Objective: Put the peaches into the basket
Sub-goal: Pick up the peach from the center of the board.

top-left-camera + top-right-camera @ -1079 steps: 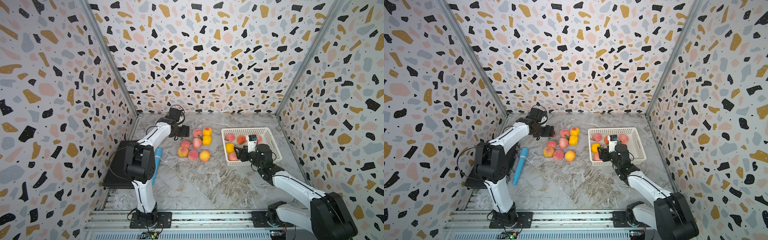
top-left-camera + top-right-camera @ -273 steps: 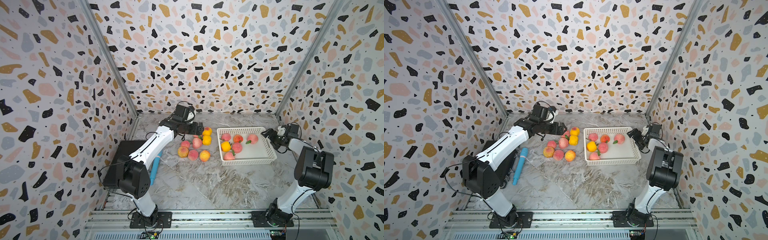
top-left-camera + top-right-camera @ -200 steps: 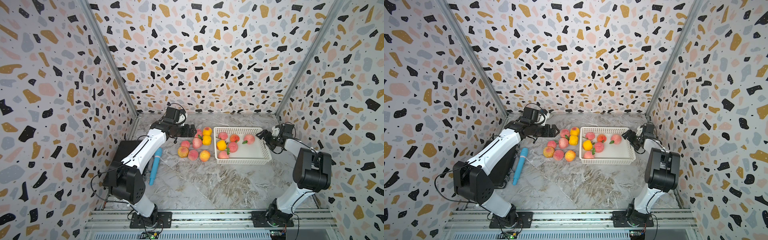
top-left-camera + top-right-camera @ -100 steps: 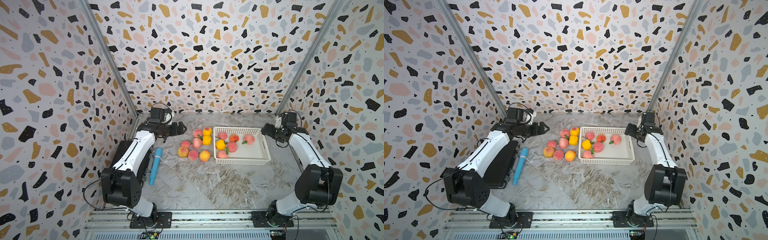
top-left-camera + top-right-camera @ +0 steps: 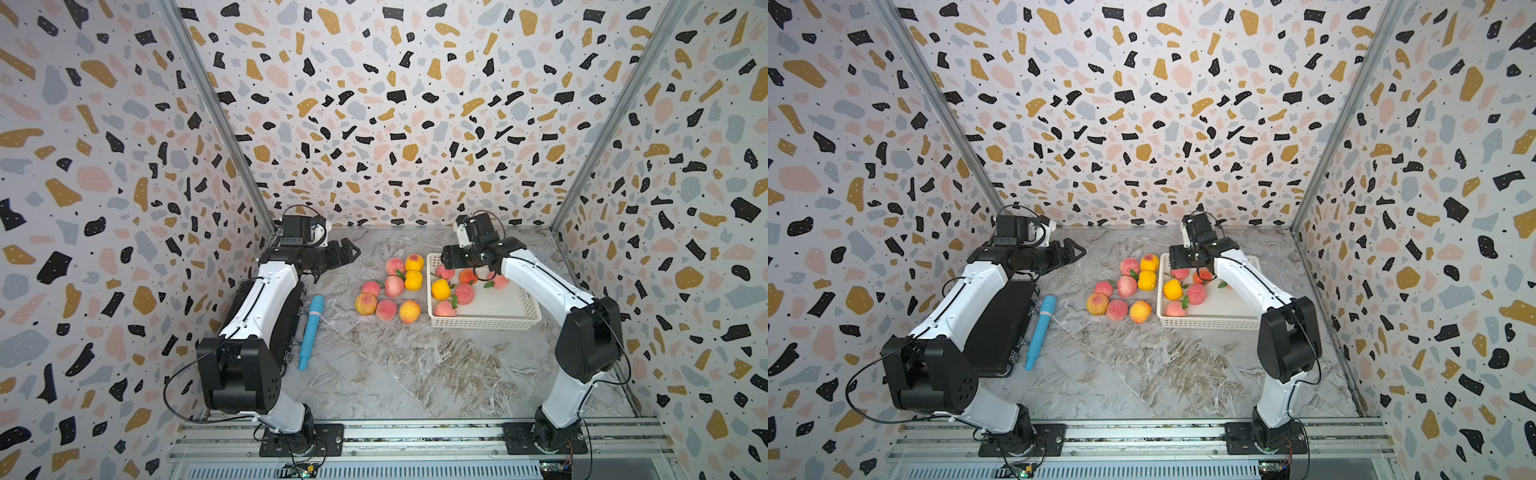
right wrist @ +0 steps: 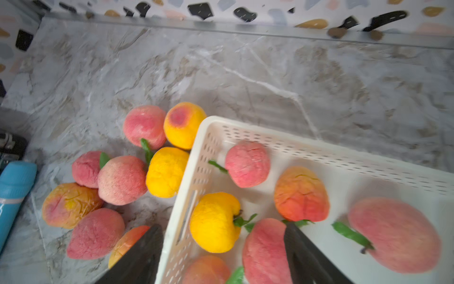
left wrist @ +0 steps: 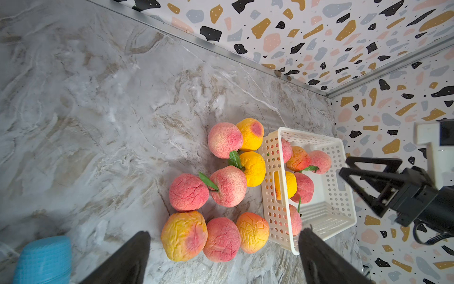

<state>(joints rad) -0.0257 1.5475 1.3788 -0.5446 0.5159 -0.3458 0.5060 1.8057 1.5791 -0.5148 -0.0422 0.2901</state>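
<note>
Eight peaches (image 5: 386, 286) clustered on marble table (image 5: 374, 374), hard against basket (image 5: 486, 322) wall facing left arm; six more inside basket. Right arm stretched over basket, right gripper (image 5: 444, 257) above its far corner nearest cluster, jaws apart, empty. Left gripper (image 5: 353, 251) raised, near cluster, not touching, jaws wide, empty.

We see a robot test booth: speckled walls (image 5: 395, 104) left, right and far, two robot arms (image 5: 266, 299) bolted to a near metal rail (image 5: 415, 434).
</note>
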